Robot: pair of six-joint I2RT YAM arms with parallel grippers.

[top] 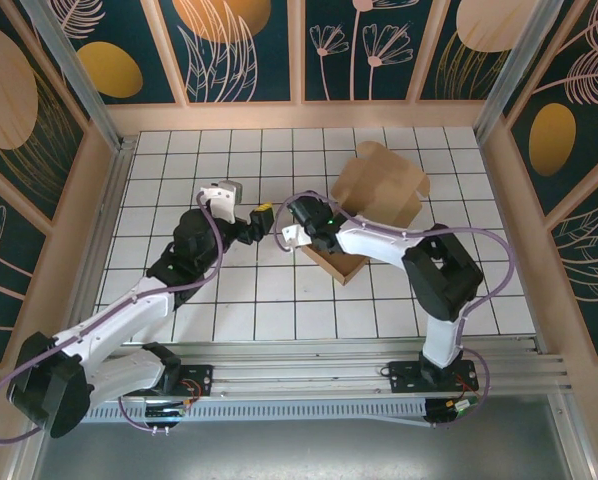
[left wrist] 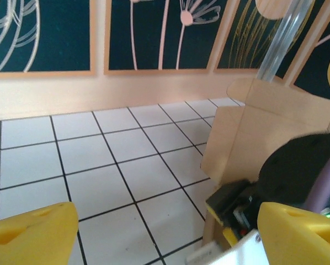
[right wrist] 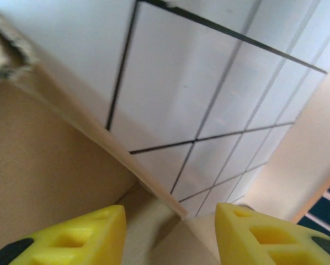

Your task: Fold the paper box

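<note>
The tan paper box (top: pixel 381 187) stands half formed right of centre, its flaps raised and its open tray end (top: pixel 341 265) toward the arms. My right gripper (top: pixel 301 243) is at the tray's left corner. In the right wrist view it (right wrist: pixel 170 232) is open, its yellow fingers (right wrist: pixel 71 237) either side of a thin box wall (right wrist: pixel 154 187), with a gap on both sides. My left gripper (top: pixel 262 222) hovers just left of the box, open (left wrist: pixel 165 237) over bare tiles. The box (left wrist: pixel 264 138) and the right arm's black wrist (left wrist: pixel 303 165) are to its right.
The white tiled floor (top: pixel 229 290) is bounded by a raised wooden rim and patterned walls (top: pixel 239 50). The box's far flaps reach near the back right. Open tiles lie to the left and in front of the box.
</note>
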